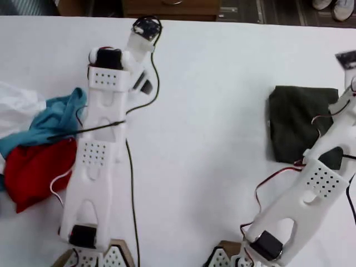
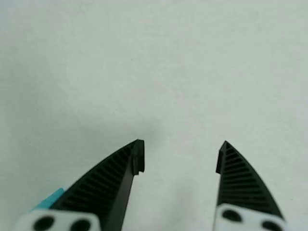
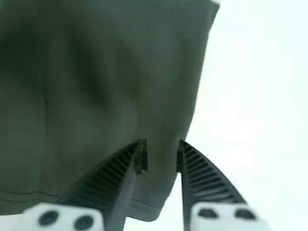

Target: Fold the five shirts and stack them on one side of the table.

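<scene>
Dark-green folded shirt (image 1: 300, 125) is my landmark: right tool (image 3: 161, 156) above its edge, slightly parted, gripping nothing; left tool (image 2: 180, 156) well apart from it, wide open, empty, over counter (image 2: 154, 72).

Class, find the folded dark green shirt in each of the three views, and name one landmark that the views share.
High view: the dark green shirt lies folded at the right side of the white table, partly under the right arm.
Right wrist view: it lies beneath the right gripper, its edge meeting the table.
Left wrist view: the left gripper hangs over the table, with a teal cloth corner beside one finger.
Shared landmark: the white table.
</scene>
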